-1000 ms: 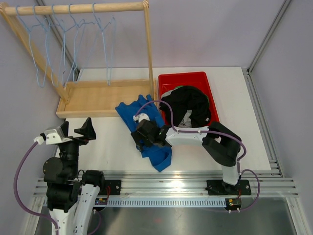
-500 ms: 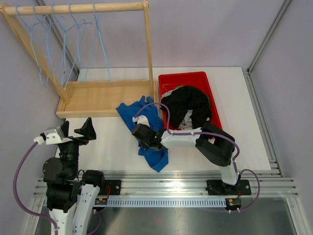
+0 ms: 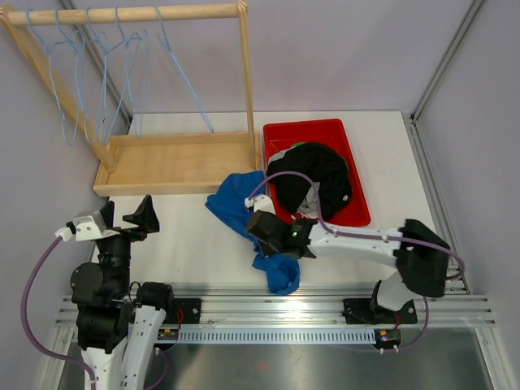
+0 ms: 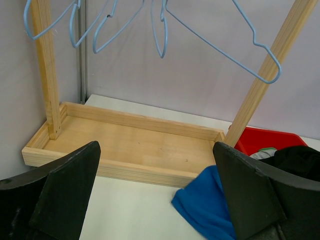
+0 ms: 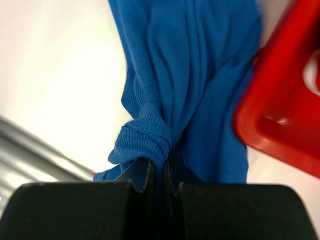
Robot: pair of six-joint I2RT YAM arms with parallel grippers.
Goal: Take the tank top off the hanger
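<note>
Only the right wrist view shows right pincer (image 5: 157, 173) pinching the tank top (image 5: 190, 75); left pincer (image 4: 155, 150) stands wide.

- We see a white table (image 3: 187, 244) carrying three things.
- A wooden rack (image 3: 175, 162) stands on it by its tray-like base.
- A red bin (image 3: 305, 124) sits just right of the rack's base.
- A blue tank top (image 3: 231, 203) lies bunched in front of the rack's right end.
</note>
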